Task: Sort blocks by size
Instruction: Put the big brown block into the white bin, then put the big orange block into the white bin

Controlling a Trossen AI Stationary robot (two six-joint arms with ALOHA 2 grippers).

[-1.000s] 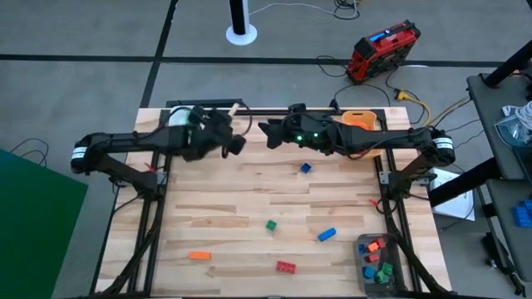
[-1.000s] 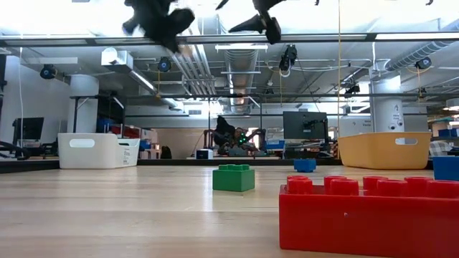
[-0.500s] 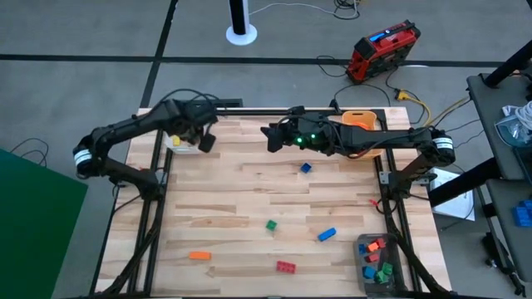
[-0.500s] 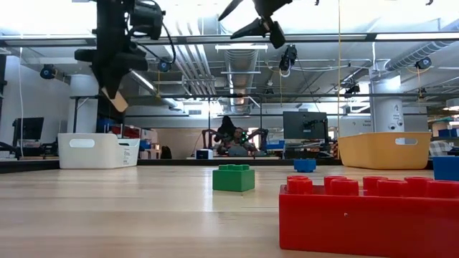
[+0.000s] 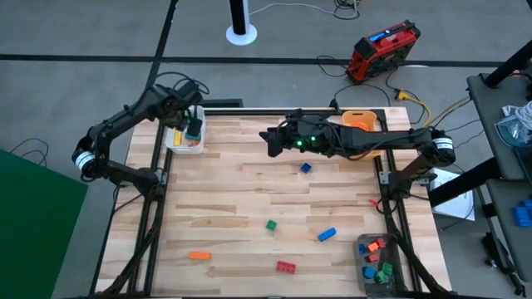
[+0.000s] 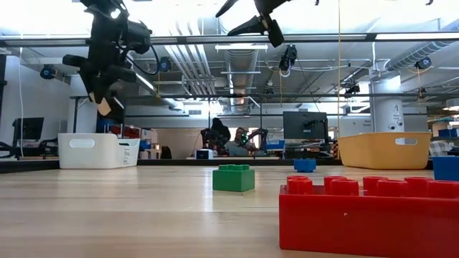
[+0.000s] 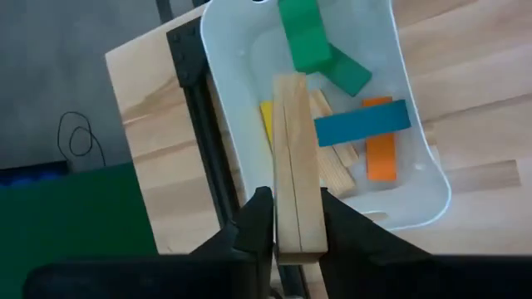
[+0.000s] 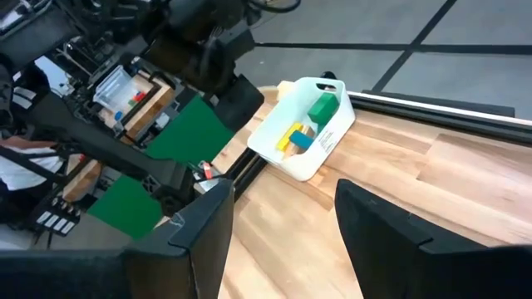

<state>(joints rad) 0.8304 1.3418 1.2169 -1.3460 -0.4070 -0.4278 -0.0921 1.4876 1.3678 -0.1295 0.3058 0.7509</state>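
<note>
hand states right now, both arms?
Left hand: closed on a long beige block, held above the white bin.
Right hand: open, empty, raised over the far middle of the table.
</note>
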